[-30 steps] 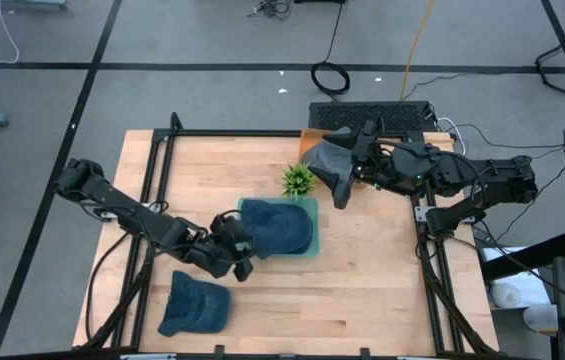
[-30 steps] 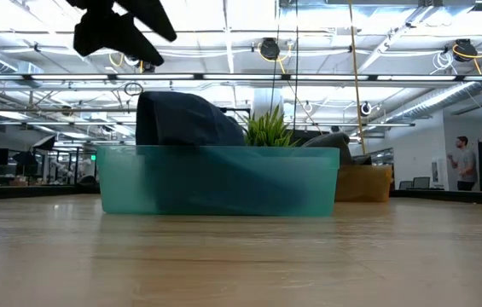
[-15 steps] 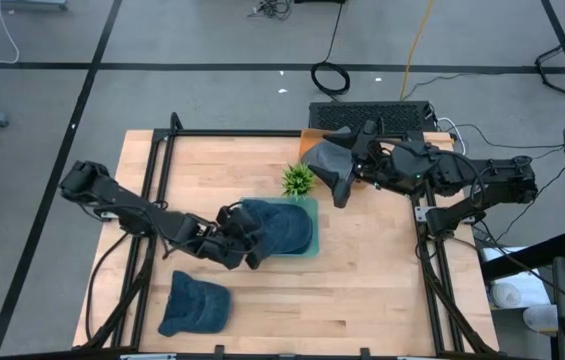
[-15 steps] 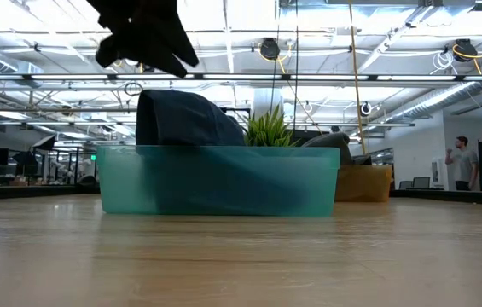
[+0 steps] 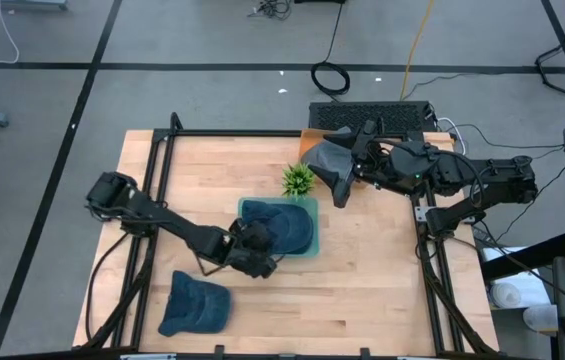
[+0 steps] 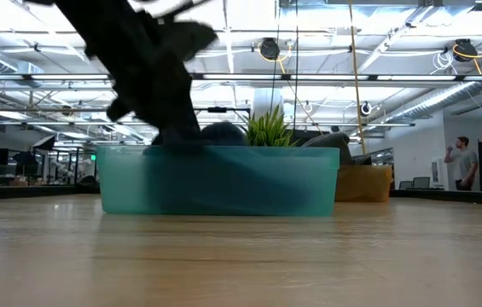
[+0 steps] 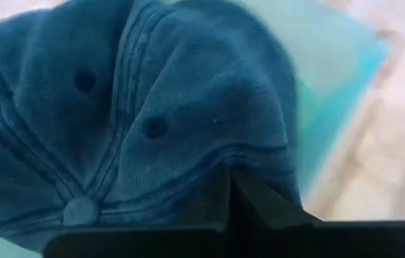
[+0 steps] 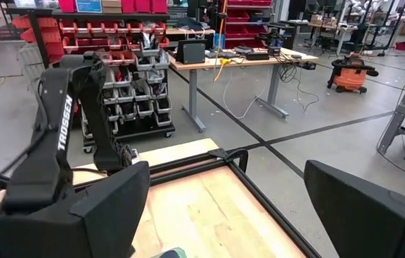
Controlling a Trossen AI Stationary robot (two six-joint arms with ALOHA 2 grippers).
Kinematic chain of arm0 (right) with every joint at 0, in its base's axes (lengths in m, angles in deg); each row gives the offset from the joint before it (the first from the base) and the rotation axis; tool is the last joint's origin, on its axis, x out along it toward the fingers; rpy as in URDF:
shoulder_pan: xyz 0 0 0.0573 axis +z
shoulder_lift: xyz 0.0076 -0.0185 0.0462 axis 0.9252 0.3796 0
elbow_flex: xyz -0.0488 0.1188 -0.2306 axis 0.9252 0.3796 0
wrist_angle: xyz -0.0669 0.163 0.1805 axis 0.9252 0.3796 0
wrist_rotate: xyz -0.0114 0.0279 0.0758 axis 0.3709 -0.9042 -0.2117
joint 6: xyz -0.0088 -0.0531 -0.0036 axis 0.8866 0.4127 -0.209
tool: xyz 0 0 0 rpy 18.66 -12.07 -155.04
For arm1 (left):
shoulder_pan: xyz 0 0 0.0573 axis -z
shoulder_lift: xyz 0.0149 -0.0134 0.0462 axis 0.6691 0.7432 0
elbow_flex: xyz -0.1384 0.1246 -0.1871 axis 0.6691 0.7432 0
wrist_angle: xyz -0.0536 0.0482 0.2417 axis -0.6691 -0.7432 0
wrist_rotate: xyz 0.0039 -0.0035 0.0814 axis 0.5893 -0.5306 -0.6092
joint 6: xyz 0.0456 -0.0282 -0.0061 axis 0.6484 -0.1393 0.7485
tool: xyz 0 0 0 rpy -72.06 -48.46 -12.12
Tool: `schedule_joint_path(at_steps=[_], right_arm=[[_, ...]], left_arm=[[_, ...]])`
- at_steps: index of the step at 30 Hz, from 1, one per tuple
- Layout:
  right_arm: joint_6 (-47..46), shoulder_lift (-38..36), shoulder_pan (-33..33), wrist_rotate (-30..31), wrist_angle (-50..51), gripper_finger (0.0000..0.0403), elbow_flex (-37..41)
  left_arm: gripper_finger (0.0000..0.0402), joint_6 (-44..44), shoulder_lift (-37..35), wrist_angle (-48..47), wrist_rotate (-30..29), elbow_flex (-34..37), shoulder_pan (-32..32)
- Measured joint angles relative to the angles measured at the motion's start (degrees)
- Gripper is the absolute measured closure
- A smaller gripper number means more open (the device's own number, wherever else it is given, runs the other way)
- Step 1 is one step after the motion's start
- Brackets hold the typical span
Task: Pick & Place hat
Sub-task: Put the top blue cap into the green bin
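Observation:
A blue hat (image 5: 287, 225) lies crown up in a teal bin (image 5: 308, 247) at the table's middle. The low view shows the bin (image 6: 223, 183) with the hat's crown (image 6: 223, 132) just above its rim. My left gripper (image 5: 260, 258) reaches into the bin's near left corner and is shut on this hat (image 7: 152, 93). A second blue hat (image 5: 194, 303) lies flat on the table near the front left. My right gripper (image 8: 224, 179) hovers open at the far right, with nothing between its fingers. My left gripper (image 7: 229, 179) pinches a fold of the crown cloth (image 7: 220, 154) between its two shut fingers, on a side panel away from the top button. It comes from above, slanting in from the table's near left. The hat rests in the bin, its cloth creased toward the fingertips.
A small green plant (image 5: 299, 180) stands just behind the bin. A grey hat (image 5: 324, 160) lies on a brown box (image 6: 364, 183) at the far edge, beside my right arm. Black frame rails run along the table's left and right sides. A person stands in the room beyond.
My left gripper has moved toward the table's right edge and down into the bin, and its fingers have shut on the hat. The hat's crown, which stood tall above the bin's rim, now sits lower and squashed.

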Motion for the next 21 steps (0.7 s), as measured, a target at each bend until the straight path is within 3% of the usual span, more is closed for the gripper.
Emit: schedule_joint_path(at_steps=[8, 13, 21], right_arm=[[0.00, 0.00, 0.00, 0.00, 0.03, 0.0046, 0.00], [0.00, 0.00, 0.00, -0.07, 0.05, 0.0046, 0.00], [0.00, 0.01, 0.00, -0.12, 0.02, 0.0046, 0.00]], left_arm=[[0.0385, 2.73, 2.67, 1.01, -2.89, 0.02, -3.77], [0.0394, 6.11, 2.63, 3.78, 1.36, 0.02, -3.96], [0.0325, 10.43, 1.52, 7.06, 5.73, 0.00, -2.99]])
